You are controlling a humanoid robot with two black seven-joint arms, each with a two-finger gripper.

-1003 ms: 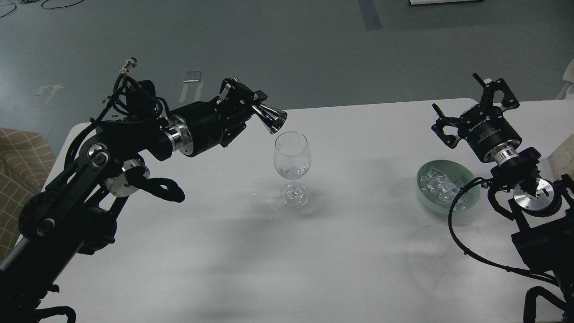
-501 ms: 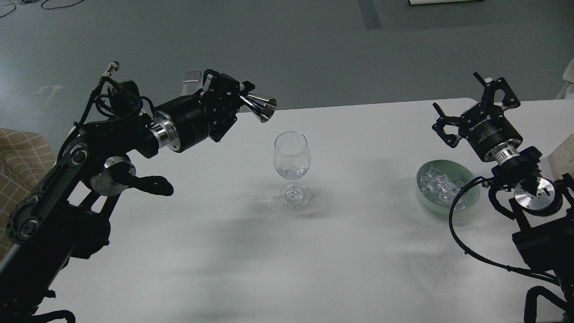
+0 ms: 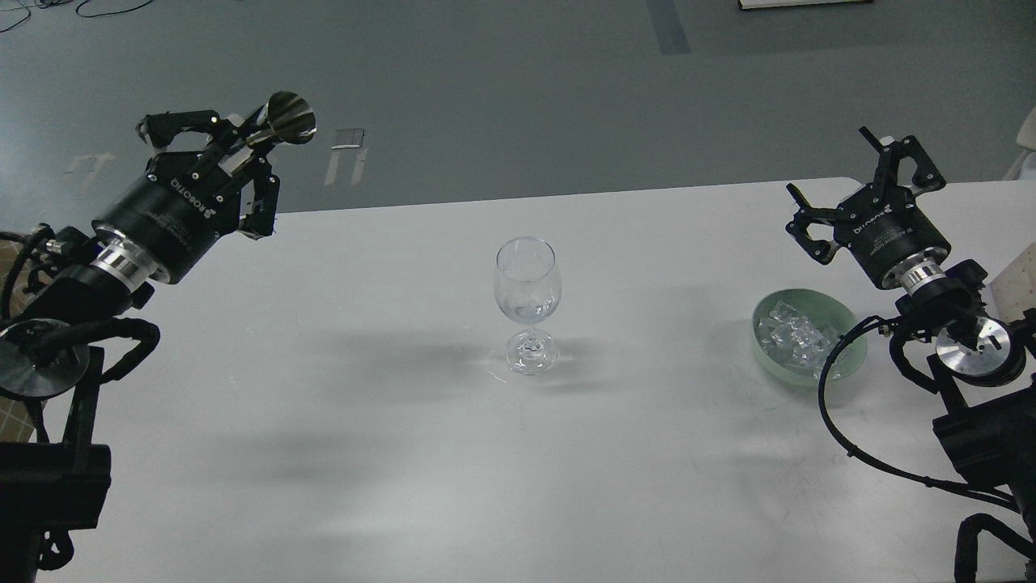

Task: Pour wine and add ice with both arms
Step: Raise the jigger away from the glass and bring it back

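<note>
Wine (image 3: 530, 311) is sitting low in the wine glass (image 3: 527, 283) mid-tabletop (image 3: 405, 453); ice (image 3: 797, 334) is filling the green bowl (image 3: 842, 360). Left end effector (image 3: 235, 146) is gripping the steel jigger (image 3: 279, 128), right end effector (image 3: 862, 174) is hanging wide open.

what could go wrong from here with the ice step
The wine glass stands tall on a narrow foot in the open middle of the table; a nudge while dropping ice could tip it and spill the wine. The right gripper must dip into the shallow green bowl; the ice is small and glassy and may slip from its fingers. The left gripper holds the jigger high above the table, so a drop would hit the table top.
</note>
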